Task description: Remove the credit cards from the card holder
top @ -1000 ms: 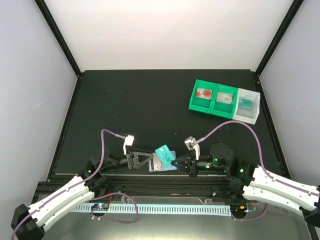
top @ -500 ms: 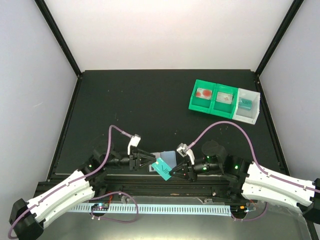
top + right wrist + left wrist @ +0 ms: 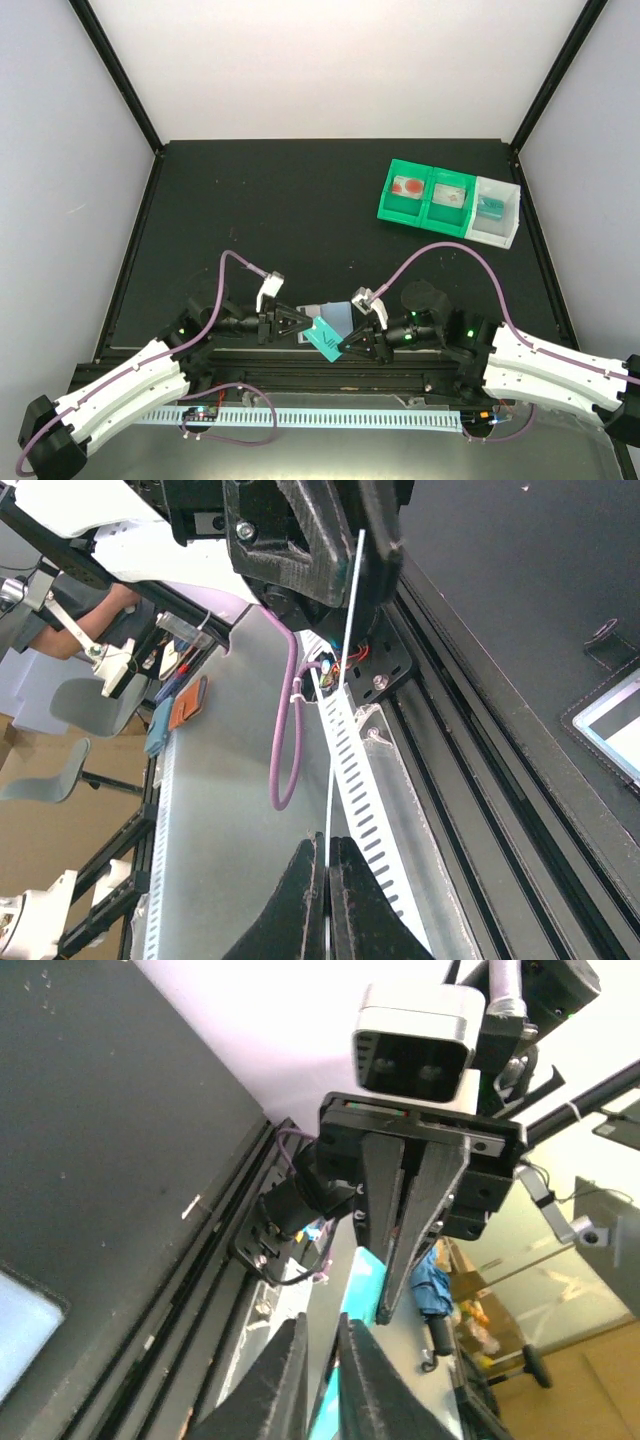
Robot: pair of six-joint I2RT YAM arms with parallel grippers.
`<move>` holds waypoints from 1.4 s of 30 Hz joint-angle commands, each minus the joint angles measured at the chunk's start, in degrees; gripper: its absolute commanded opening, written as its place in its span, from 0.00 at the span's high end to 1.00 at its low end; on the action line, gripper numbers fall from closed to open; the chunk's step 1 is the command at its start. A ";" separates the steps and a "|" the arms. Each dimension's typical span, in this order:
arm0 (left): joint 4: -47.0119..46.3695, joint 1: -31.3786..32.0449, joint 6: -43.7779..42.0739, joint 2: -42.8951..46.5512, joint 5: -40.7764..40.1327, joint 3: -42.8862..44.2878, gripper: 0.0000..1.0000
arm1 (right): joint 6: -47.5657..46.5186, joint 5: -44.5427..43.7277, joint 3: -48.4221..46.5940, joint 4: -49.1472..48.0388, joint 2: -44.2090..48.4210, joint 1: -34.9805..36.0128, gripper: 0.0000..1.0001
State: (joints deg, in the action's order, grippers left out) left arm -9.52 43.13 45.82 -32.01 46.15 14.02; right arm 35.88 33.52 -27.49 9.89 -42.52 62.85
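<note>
A teal credit card [image 3: 325, 340] hangs in the air just above the table's near edge, gripped by my right gripper. My left gripper [image 3: 303, 326] is slightly open around its left part and my right gripper [image 3: 346, 345] is shut on its right part. In the left wrist view the credit card [image 3: 368, 1280] runs from my left gripper [image 3: 322, 1320] up into the right one's fingers [image 3: 395, 1260]. Seen edge-on in the right wrist view, the credit card [image 3: 336, 730] is a thin pale line rising from my right gripper [image 3: 327, 842]. The black card holder [image 3: 330, 316] lies open on the table just behind, pale blue panel up.
A green-and-white three-compartment tray [image 3: 432, 213] stands at the back right with a card in each compartment. The black mat's near edge and the metal rail [image 3: 300, 355] run right under both grippers. Purple cables [image 3: 440, 255] loop above each wrist.
The right gripper drew the teal card off the holder toward the near edge. The left gripper moved right and came around the card's other side.
</note>
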 commanded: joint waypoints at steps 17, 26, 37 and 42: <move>-2.09 -0.07 3.12 2.29 -9.67 2.25 0.99 | 14.39 -19.85 5.90 -8.65 8.25 -0.13 0.41; -10.86 -0.07 13.77 1.83 -21.49 -0.19 0.98 | 26.26 -26.83 10.22 -20.70 8.97 -0.10 0.32; -15.63 -0.04 18.69 1.40 -25.64 -2.33 0.98 | 32.92 -28.45 9.58 -30.52 0.71 -0.08 0.66; -16.69 0.03 19.50 2.08 -27.19 -3.18 0.98 | 34.61 -28.51 10.09 -33.21 -0.76 -0.01 0.79</move>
State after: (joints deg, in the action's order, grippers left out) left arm -22.55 43.13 63.77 -30.74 21.52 11.62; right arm 68.75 6.50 -16.71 -18.57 -42.52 62.85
